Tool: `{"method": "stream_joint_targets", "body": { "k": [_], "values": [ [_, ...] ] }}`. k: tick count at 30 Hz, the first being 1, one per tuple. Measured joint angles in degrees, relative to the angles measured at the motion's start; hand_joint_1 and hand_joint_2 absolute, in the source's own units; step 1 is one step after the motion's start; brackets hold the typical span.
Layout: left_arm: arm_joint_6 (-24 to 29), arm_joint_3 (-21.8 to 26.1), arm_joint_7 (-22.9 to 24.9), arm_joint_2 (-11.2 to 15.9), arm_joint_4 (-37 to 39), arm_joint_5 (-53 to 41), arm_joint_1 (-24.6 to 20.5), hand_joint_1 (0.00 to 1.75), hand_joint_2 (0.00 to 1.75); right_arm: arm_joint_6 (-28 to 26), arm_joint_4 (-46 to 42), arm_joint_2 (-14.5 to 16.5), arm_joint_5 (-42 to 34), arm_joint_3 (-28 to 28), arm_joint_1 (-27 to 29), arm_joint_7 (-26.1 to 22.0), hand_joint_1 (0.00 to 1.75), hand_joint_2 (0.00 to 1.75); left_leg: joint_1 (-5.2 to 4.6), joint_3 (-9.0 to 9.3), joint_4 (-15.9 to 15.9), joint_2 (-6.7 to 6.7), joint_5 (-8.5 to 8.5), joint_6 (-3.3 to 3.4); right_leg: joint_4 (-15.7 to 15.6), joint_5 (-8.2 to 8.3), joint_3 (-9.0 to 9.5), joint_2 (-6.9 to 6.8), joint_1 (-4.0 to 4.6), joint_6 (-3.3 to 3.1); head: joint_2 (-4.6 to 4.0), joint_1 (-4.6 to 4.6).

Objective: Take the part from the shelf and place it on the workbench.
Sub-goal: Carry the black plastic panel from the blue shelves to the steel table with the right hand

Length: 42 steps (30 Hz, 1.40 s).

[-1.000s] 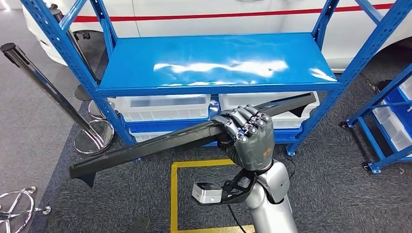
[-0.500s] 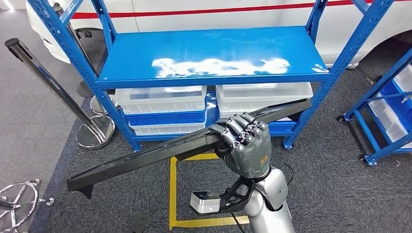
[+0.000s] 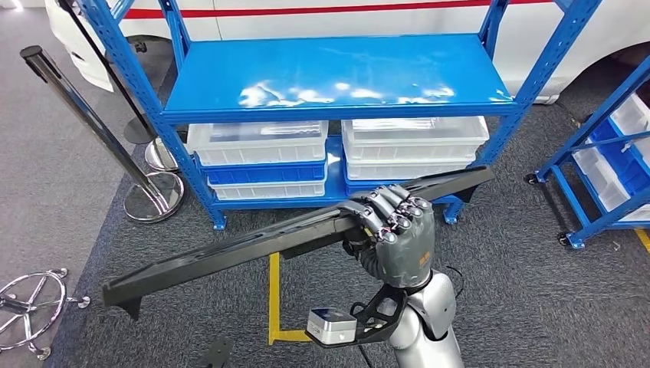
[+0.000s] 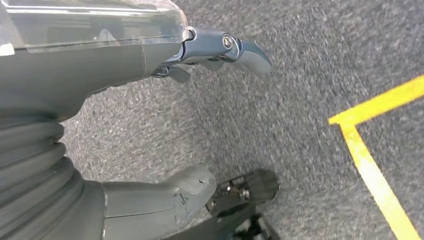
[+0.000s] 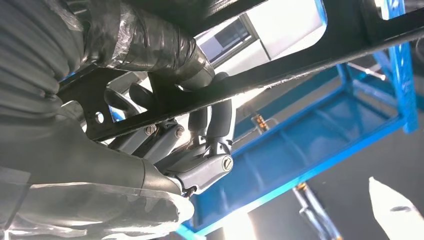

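The part is a long, thin black trim piece held slanting across the head view, from low on the left up to the right. My right hand grips it from below, a little right of its middle, in front of the blue shelf, whose top board is bare. In the right wrist view my fingers wrap around the black bar. My left hand hangs over grey carpet, thumb and finger apart, holding nothing.
White bins fill the shelf's lower levels. A chrome stanchion leans at the left, and a chrome star base lies on the floor. A second blue wheeled rack stands at the right. Yellow tape marks the carpet.
The whole picture has shifted: the shelf now sits higher and farther off, with more carpet below it, so the camera has moved back. My right hand keeps its grip on the part.
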Motion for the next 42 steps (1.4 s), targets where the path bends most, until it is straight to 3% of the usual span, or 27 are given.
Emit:
{"method": "stream_joint_targets", "body": {
  "k": [1, 4, 6, 8, 9, 10, 11, 13, 15, 16, 17, 19, 20, 21, 22, 24, 25, 27, 29, 31, 32, 35, 37, 39, 40, 41, 42],
  "values": [
    [-0.1, 0.0, 0.0, -0.1, 0.0, 0.0, 0.0, 0.0, 1.75, 0.0, 0.0, 0.0, -0.1, 0.0, -0.1, 0.2, 1.75, 1.75, -0.06, -0.46, 0.4, -0.04, 0.24, -0.38, -1.6, -0.41, 0.8, 0.09, 0.13, -0.28, 0.0, -0.01],
    [-0.4, -0.2, 0.2, -0.4, 0.0, -0.1, 0.1, 0.0, 1.75, 0.0, 0.0, 0.1, 0.6, 0.0, -0.4, 0.8, 1.75, 1.75, 0.15, -1.37, 1.2, -0.17, 0.38, -1.39, -2.0, 0.22, -0.05, 0.03, 0.32, -1.83, 0.0, -0.02],
    [-0.5, -0.3, 0.3, -0.6, 0.0, -0.2, 0.2, 0.0, 1.75, 0.0, -0.1, 0.1, 0.8, 0.0, -0.7, 1.1, 1.75, 1.75, 0.37, -2.7, 4.5, -0.3, -3.21, -1.93, -2.1, 1.24, -1.04, -0.21, 0.27, -2.91, 0.0, -0.05],
    [-0.5, -0.4, 0.4, -0.7, 0.0, -0.2, 0.2, 0.0, 1.75, 0.0, -0.1, 0.2, 0.9, 0.0, -0.8, 1.4, 1.75, 1.75, 0.4, -4.68, 11.7, -0.33, -8.69, -2.29, -2.0, 2.37, -2.43, -0.33, 0.5, -3.4, 0.0, -0.08],
    [-0.5, -0.4, 0.4, -0.7, 0.0, -0.2, 0.2, 0.0, 1.75, 0.0, -0.1, 0.2, 1.0, 0.0, -0.8, 1.5, 1.75, 1.75, 0.4, -5.33, 15.1, -0.34, -10.43, -2.34, -2.0, 2.95, -3.23, -0.36, 0.67, -3.51, 0.0, -0.08],
    [-0.5, -0.4, 0.4, -0.8, 0.0, -0.2, 0.3, 0.0, 1.75, 0.0, -0.1, 0.2, 1.0, 0.0, -0.8, 1.5, 1.75, 1.75, 0.38, -5.29, 17.2, -0.35, -11.01, -2.26, -1.9, 3.52, -4.03, -0.37, 0.83, -3.57, 0.0, -0.08],
    [-0.5, -0.4, 0.4, -0.8, 0.0, -0.2, 0.2, 0.0, 1.75, 0.0, -0.1, 0.2, 1.0, 0.0, -0.8, 1.5, 1.75, 1.75, 0.32, -4.26, 17.3, -0.36, -10.41, -2.05, -1.9, 4.06, -4.77, -0.35, 0.99, -3.59, 0.0, -0.08],
    [-0.5, -0.5, 0.4, -0.9, 0.0, -0.3, 0.1, 0.0, 1.75, 0.0, -0.1, 0.2, 1.0, 0.0, -0.8, 1.5, 1.75, 1.75, -0.06, 0.7, 11.6, -0.44, -7.58, -1.11, -1.8, 5.02, -5.84, -0.29, 1.23, -3.57, 0.0, -0.08],
    [-0.5, -0.7, 0.4, -0.9, -0.1, -0.4, -0.3, 0.0, 1.75, 0.0, -0.4, 0.2, 1.0, 0.0, -0.9, 1.5, 1.75, 1.75, -0.69, 6.24, 3.5, -0.56, -6.8, 0.27, -1.9, 5.92, -6.39, -0.35, 1.15, -3.27, 0.0, -0.08],
    [-0.5, -0.8, 0.4, -0.9, -0.1, -0.4, -0.5, 0.0, 1.75, 0.0, -0.5, 0.2, 1.0, 0.0, -0.9, 1.5, 1.75, 1.75, -1.0, 7.78, 0.9, -0.61, -6.89, 0.79, -2.0, 6.39, -6.49, -0.45, 0.93, -2.99, 0.0, -0.07],
    [-0.5, -0.8, 0.4, -0.8, -0.1, -0.4, -0.7, 0.0, 1.75, 0.0, -0.6, 0.2, 0.9, 0.0, -1.0, 1.5, 1.75, 1.75, -1.24, 8.31, -0.5, -0.61, -7.08, 1.18, -2.2, 6.92, -6.55, -0.56, 0.68, -2.62, 0.0, -0.08],
    [-0.5, -0.9, 0.4, -0.9, -0.1, -0.4, -0.8, 0.0, 1.75, 0.0, -0.7, 0.2, 0.9, 0.0, -1.1, 1.6, 1.75, 1.75, -1.37, 8.17, -1.7, -0.5, -5.71, 1.63, -2.8, 7.87, -6.55, -0.63, 0.47, -1.92, 0.0, -0.08],
    [-0.5, -0.9, 0.4, -1.0, -0.1, -0.4, -0.9, 0.0, 1.75, 0.0, -0.8, 0.2, 0.9, 0.0, -1.1, 1.8, 1.75, 1.75, -1.25, 8.04, -2.4, -0.4, -4.85, 1.87, -2.6, 7.43, -6.74, -0.56, 0.49, -1.64, 0.0, -0.08],
    [-0.5, -0.9, 0.4, -1.0, -0.1, -0.4, -1.0, 0.0, 1.75, 0.0, -0.8, 0.2, 0.9, 0.0, -1.2, 1.9, 1.75, 1.75, -1.07, 7.72, -3.0, -0.3, -3.9, 2.02, -1.6, 5.94, -7.16, -0.45, 0.53, -1.4, 0.0, -0.06],
    [-0.5, -1.0, 0.5, -1.1, -0.1, -0.4, -1.1, 0.0, 1.75, 0.0, -0.9, 0.2, 0.9, 0.0, -1.3, 2.0, 1.75, 1.75, -0.86, 7.19, -3.3, -0.22, -3.04, 2.03, 0.6, 3.42, -7.88, -0.35, 0.49, -1.2, 0.0, -0.05],
    [-0.5, -1.0, 0.5, -1.2, -0.1, -0.4, -1.1, 0.0, 1.75, 0.0, -0.9, 0.1, 1.0, 0.0, -1.4, 2.1, 1.75, 1.75, -0.79, 5.37, -3.0, -0.15, -1.8, 1.97, 7.5, -1.93, -9.74, -0.22, 0.3, -0.72, 0.0, -0.04],
    [-0.6, -1.1, 0.5, -1.2, -0.1, -0.4, -1.1, 0.0, 1.75, 0.0, -0.9, 0.1, 1.0, 0.0, -1.4, 2.1, 1.75, 1.75, -0.75, 4.34, -2.7, -0.08, -1.26, 1.81, 10.7, -3.13, -10.26, -0.22, 0.16, -0.45, 0.0, -0.05],
    [-0.6, -1.1, 0.5, -1.3, -0.1, -0.3, -1.1, 0.0, 1.75, 0.0, -0.9, 0.1, 1.2, 0.0, -1.4, 2.1, 1.75, 1.75, -0.56, 2.21, -1.9, 0.03, -0.32, 1.38, 12.2, -1.83, -8.9, -0.25, -0.16, 0.04, 0.0, -0.06],
    [-0.6, -1.2, 0.5, -1.3, -0.1, -0.3, -1.2, 0.0, 1.75, 0.0, -0.9, 0.1, 1.6, 0.0, -1.6, 2.1, 1.75, 1.75, -0.26, 0.09, -0.5, 0.04, 0.35, 0.73, 6.6, 0.11, -4.04, -0.31, -0.5, 0.53, 0.0, -0.04],
    [-0.6, -1.2, 0.4, -1.3, -0.2, -0.3, -1.2, 0.0, 1.75, 0.0, -0.9, 0.2, 1.9, 0.1, -1.7, 2.1, 1.75, 1.75, -0.2, -1.57, 0.9, -0.05, 0.83, 0.0, 0.8, -0.47, -0.24, -0.15, -0.37, 0.24, 0.0, -0.09],
    [-0.6, -1.2, 0.4, -1.3, -0.2, -0.3, -1.2, 0.0, 1.75, 0.0, -0.9, 0.2, 1.9, 0.1, -1.8, 2.1, 1.75, 1.75, -0.23, -2.05, 1.4, -0.1, 1.16, -0.35, -0.4, -1.11, 0.21, -0.03, -0.19, -0.18, 0.0, -0.14],
    [-0.6, -1.2, 0.3, -1.4, -0.2, -0.2, -1.1, 0.0, 1.75, 0.0, -0.9, 0.3, 2.0, 0.1, -1.9, 2.1, 1.75, 1.75, 0.05, -3.0, 1.9, -0.2, 1.46, -1.32, -0.5, -0.11, -0.88, -0.04, 0.12, -1.98, 0.0, -0.17],
    [-0.6, -1.2, 0.3, -1.4, -0.2, -0.1, -1.1, 0.0, 1.75, 0.0, -0.9, 0.3, 2.0, 0.2, -2.0, 2.1, 1.75, 1.75, 0.29, -4.47, 5.1, -0.25, -2.22, -1.86, -0.7, 1.16, -2.16, -0.23, 0.08, -2.93, 0.0, -0.17],
    [-0.6, -1.2, 0.3, -1.5, -0.2, 0.0, -1.2, 0.0, 1.75, 0.0, -0.7, 0.4, 2.2, 0.3, -2.1, 2.1, 1.75, 1.75, 0.33, -6.33, 12.0, -0.27, -7.87, -2.12, -0.7, 2.49, -3.8, -0.28, 0.24, -3.28, 0.0, -0.17],
    [-0.6, -1.2, 0.3, -1.5, -0.2, 0.0, -1.2, 0.0, 1.75, 0.0, -0.6, 0.4, 2.3, 0.3, -2.1, 2.2, 1.75, 1.75, 0.33, -6.9, 15.4, -0.28, -9.7, -2.12, -0.6, 3.16, -4.69, -0.29, 0.36, -3.34, 0.0, -0.17],
    [-0.6, -1.2, 0.3, -1.5, -0.2, 0.0, -1.3, 0.0, 1.75, 0.0, -0.5, 0.4, 2.4, 0.4, -2.1, 2.2, 1.75, 1.75, 0.3, -6.7, 17.5, -0.3, -10.29, -2.02, -0.6, 3.82, -5.56, -0.29, 0.48, -3.36, 0.0, -0.17],
    [-0.6, -1.2, 0.3, -1.5, -0.2, 0.0, -1.3, 0.0, 1.75, 0.0, -0.3, 0.4, 2.5, 0.4, -2.2, 2.2, 1.75, 1.75, 0.25, -5.52, 17.7, -0.32, -9.71, -1.84, -0.6, 4.44, -6.35, -0.28, 0.56, -3.34, 0.0, -0.18]
  ]
}}
